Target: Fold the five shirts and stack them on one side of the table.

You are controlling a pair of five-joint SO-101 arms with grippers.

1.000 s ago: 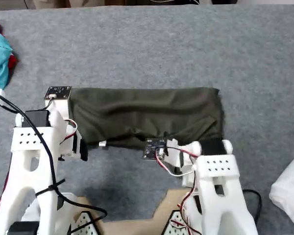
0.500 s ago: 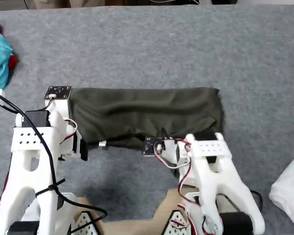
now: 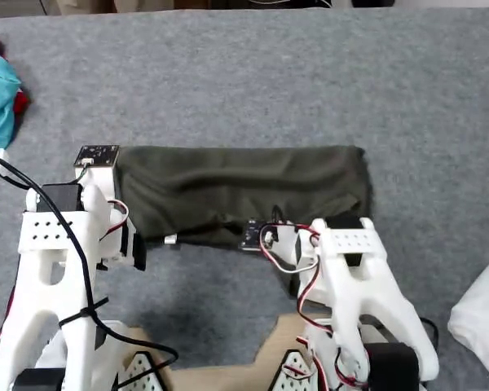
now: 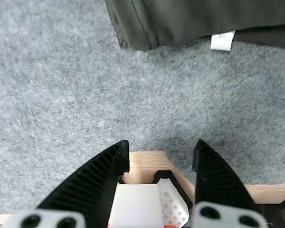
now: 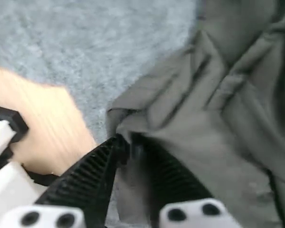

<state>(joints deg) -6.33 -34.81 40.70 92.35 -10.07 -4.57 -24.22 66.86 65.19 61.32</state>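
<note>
Right arm (image 3: 350,269) now sits pitched farther forward than in the earlier frame; left arm (image 3: 57,244) is unchanged. Right end effector (image 5: 130,145) is clamped on the near hem of the green shirt (image 3: 236,191), which lies folded lengthwise mid-counter (image 3: 269,65). Left end effector (image 4: 161,152) hangs open beside the shirt's corner. Risk: a one-sided pull may drag the fold apart.

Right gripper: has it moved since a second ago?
Yes. Against the white tag, the right gripper has edged slightly farther onto the dark shirt, whose near edge it pinches.
</note>
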